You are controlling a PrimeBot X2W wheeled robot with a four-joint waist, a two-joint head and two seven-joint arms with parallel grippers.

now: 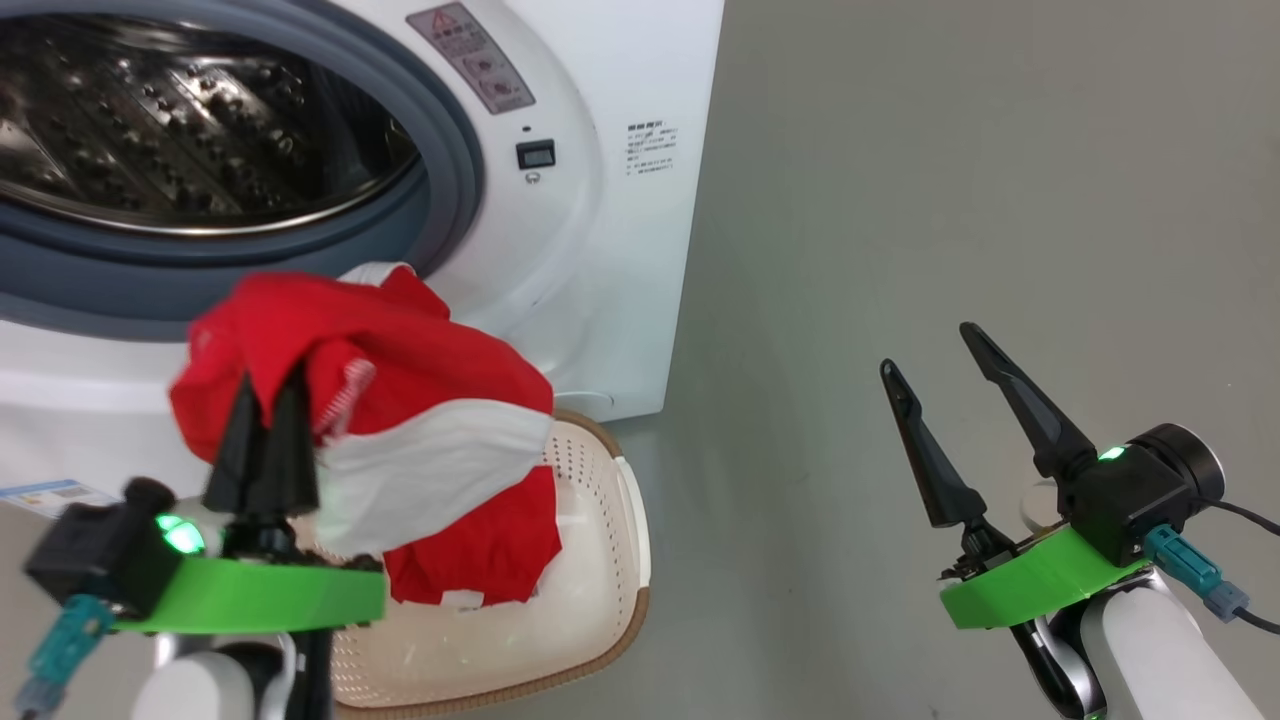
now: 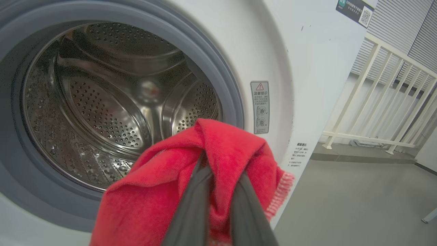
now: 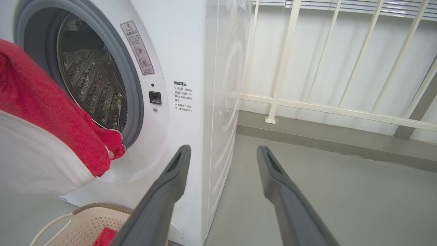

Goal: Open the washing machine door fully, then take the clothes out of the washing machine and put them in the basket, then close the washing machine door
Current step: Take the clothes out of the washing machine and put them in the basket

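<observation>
My left gripper (image 1: pixel 268 385) is shut on a red garment with a white band (image 1: pixel 400 400), one of the clothes, and holds it in the air over the basket (image 1: pixel 600 600). Its fingers (image 2: pixel 198 198) pinch the red cloth (image 2: pixel 153 198) in front of the washing machine (image 1: pixel 620 200), whose steel drum (image 2: pixel 102 102) stands uncovered. More red cloth (image 1: pixel 480 560) lies in the basket. My right gripper (image 1: pixel 930 350) hangs open and holds nothing over the grey floor to the right. The held garment (image 3: pixel 41 136) and the basket's rim (image 3: pixel 99 206) are at the left of the right wrist view. The washing machine door is out of view.
The grey rubber ring (image 1: pixel 460 170) frames the drum opening. A white railing (image 3: pixel 324 109) stands along the wall behind the machine's right side. Bare grey floor (image 1: pixel 950 200) stretches to the right of the machine and basket.
</observation>
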